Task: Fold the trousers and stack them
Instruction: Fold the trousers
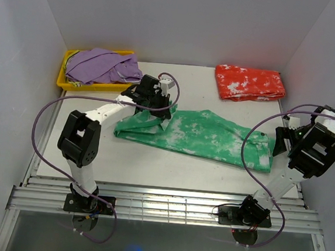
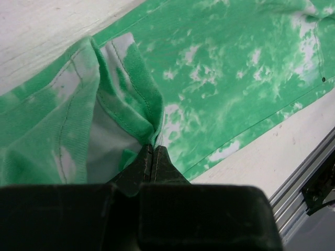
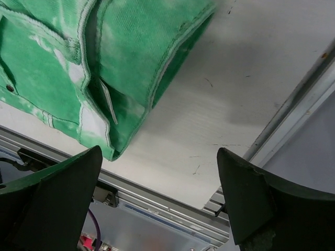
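One view shows left claw (image 2: 152, 152) pinching green trousers (image 2: 225, 78).

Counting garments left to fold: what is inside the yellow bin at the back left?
A crumpled purple garment fills the yellow bin. Anything beneath it is covered, so I cannot tell whether more clothes lie there.

Bright green trousers (image 1: 202, 134) with white blotches, red-orange trousers (image 1: 250, 84) blotched white, plain purple garment (image 1: 102, 66), yellow bin (image 1: 62, 76)

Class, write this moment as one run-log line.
left gripper: shut on green trousers | right gripper: open, empty | red-orange trousers: folded, far right
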Controlling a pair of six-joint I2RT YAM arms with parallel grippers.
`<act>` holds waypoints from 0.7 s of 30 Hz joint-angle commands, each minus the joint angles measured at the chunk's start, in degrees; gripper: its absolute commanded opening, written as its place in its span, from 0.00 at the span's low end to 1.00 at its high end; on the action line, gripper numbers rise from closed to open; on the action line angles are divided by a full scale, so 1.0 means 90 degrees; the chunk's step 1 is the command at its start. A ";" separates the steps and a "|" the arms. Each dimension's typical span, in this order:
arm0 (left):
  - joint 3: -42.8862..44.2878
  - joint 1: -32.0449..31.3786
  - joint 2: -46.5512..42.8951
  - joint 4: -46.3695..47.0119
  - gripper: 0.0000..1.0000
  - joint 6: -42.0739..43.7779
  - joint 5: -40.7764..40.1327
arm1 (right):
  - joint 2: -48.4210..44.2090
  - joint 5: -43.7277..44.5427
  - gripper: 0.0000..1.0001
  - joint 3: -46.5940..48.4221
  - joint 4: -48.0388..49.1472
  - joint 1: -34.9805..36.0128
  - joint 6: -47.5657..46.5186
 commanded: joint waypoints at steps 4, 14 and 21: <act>-0.0050 -0.0486 0.0183 0.0696 0.00 -0.0565 -0.0561 | -0.0218 -0.0209 0.98 -0.0335 0.0119 -0.0090 0.0051; 0.0067 -0.0897 0.0857 0.0794 0.00 -0.0926 -0.0572 | -0.0130 -0.0268 0.98 -0.0110 -0.0008 -0.0100 0.0041; 0.0096 -0.1179 0.0916 0.0911 0.00 -0.1073 -0.0357 | -0.0090 -0.0365 0.99 -0.0110 -0.0028 -0.0100 0.0051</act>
